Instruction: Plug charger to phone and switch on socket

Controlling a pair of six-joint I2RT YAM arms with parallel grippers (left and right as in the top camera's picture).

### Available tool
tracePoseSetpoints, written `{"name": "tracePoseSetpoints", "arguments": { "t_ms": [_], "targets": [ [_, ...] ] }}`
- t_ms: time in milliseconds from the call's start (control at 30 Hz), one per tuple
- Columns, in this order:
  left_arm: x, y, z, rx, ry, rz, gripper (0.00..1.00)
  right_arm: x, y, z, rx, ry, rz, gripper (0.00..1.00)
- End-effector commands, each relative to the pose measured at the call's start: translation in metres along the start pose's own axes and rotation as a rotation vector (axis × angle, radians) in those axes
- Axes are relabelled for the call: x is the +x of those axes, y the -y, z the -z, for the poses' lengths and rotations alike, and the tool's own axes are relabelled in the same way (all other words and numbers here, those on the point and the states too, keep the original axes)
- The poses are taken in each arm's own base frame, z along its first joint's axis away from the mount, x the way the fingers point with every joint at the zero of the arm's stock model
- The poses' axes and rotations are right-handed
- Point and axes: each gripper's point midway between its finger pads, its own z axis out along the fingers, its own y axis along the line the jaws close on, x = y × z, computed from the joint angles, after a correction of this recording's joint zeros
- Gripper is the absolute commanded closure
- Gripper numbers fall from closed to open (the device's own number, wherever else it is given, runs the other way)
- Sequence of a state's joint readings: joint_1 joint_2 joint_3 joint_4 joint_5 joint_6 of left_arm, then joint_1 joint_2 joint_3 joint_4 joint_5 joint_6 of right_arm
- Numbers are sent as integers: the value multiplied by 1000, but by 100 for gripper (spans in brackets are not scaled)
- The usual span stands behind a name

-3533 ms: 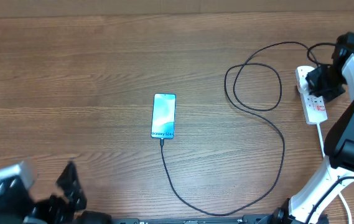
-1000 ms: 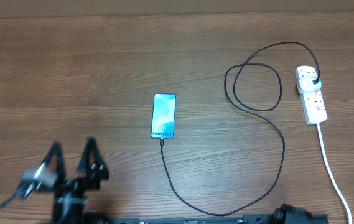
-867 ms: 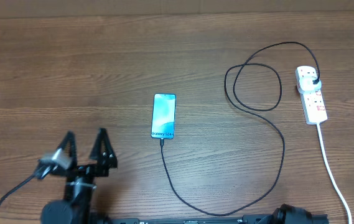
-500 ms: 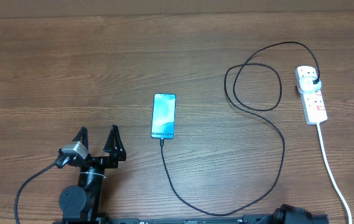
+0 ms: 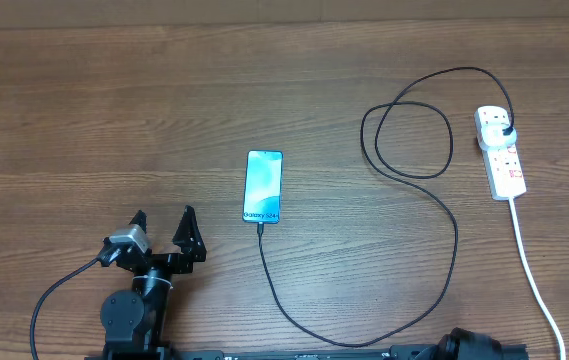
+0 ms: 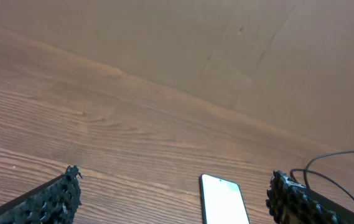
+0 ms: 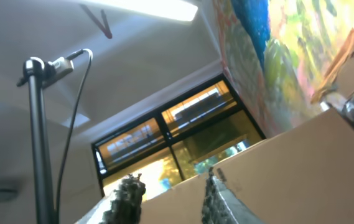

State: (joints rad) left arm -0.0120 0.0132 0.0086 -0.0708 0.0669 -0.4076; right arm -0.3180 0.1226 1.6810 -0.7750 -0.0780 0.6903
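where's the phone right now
In the overhead view the phone lies near the middle of the table, ahead and right of the left gripper, with the charger cable meeting its near end.

Phone (image 5: 263, 186) screen, near end, small dark txt: approx "Galaxy S24+"

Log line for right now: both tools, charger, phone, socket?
left tool open, empty, left of phone | right tool open, empty, aimed upward | charger reaches phone's near end, plug in socket | socket on/off unreadable
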Motion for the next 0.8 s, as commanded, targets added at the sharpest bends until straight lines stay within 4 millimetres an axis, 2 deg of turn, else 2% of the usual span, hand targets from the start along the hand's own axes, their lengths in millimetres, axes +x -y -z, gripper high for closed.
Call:
{"name": "tracePoseSetpoints", "arguments": {
  "t_ms": [0, 167, 367, 567, 767],
  "targets": [
    [0, -4, 0, -18, 7, -30, 0, 4, 2, 4, -18, -9, -26, 58],
    [0, -4, 0, -18, 7, -30, 1, 4, 2, 5, -29, 0, -51, 46],
    [0, -4, 0, -18, 7, -30, 0, 1, 4, 7, -50, -14, -76, 46],
    [-1, -4, 0, -19, 11, -30, 0, -7, -1, 18, -84, 4, -89, 41],
    [-2, -6, 0, -27, 15, -29, 0, -5, 4, 23, -83, -22, -186, 39]
  ]
}}
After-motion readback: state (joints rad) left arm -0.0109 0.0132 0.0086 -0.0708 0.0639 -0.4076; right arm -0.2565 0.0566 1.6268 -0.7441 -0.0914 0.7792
